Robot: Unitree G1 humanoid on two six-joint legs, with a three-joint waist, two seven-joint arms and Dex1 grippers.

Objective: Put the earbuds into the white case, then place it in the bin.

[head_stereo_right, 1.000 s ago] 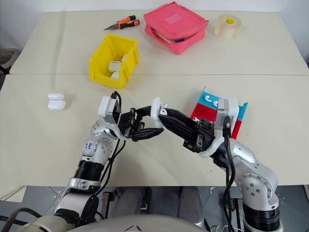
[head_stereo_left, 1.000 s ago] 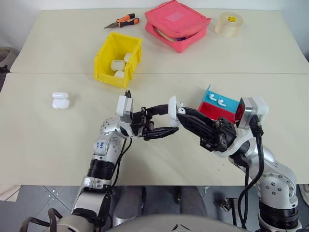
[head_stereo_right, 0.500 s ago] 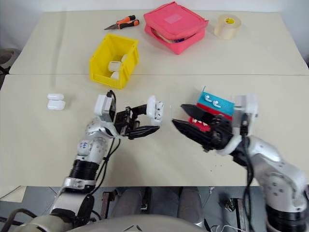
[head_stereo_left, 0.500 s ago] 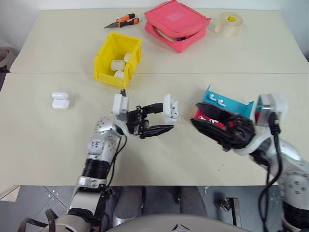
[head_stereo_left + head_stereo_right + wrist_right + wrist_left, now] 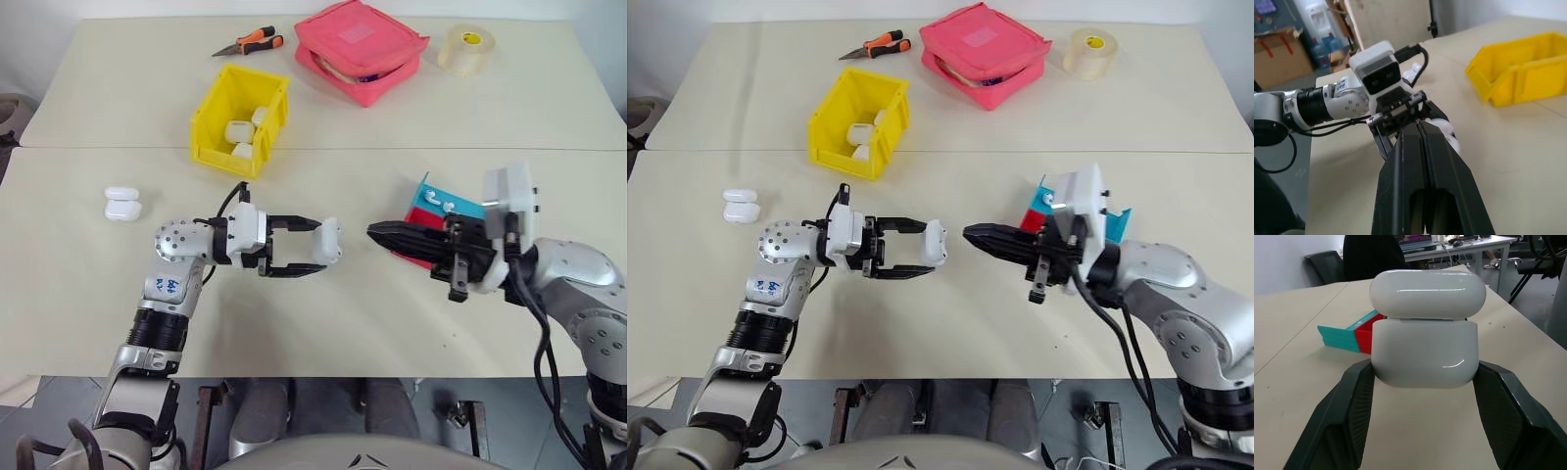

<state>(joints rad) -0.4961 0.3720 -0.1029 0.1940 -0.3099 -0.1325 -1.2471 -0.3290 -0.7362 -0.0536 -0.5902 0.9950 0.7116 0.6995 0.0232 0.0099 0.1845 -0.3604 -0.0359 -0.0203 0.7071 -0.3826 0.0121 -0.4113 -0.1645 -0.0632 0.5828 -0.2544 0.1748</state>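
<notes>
Fingers of my left gripper (image 5: 315, 257) pinched the white case (image 5: 329, 241) by its two sides, holding it above the table (image 5: 78, 294) in front of me with its lid (image 5: 1427, 292) looking open, swung back from the body. My right gripper (image 5: 380, 231) pointed level toward it, its two fingers pressed together with nothing visible between them, the tip just short of the case and roughly level with it. I judged the packing done and the placing still to come, a job for the left arm, since it held the case and the bin (image 5: 241, 117) lay on its side. That bin sat well apart, farther up the table and a little to my left of the held case, its long axis running roughly away from me and its low cut-out front at the near end. Inside it I counted three white cases. One more case (image 5: 122, 204) lay open on the table far out to my left. Behind my right gripper stood one red and teal tray (image 5: 460, 208) with two earbuds (image 5: 439, 201) on its teal part. At the far edge lay one pair of orange-handled pliers (image 5: 248, 43), one pink pouch (image 5: 361, 47) and one roll of tape (image 5: 464, 48).
</notes>
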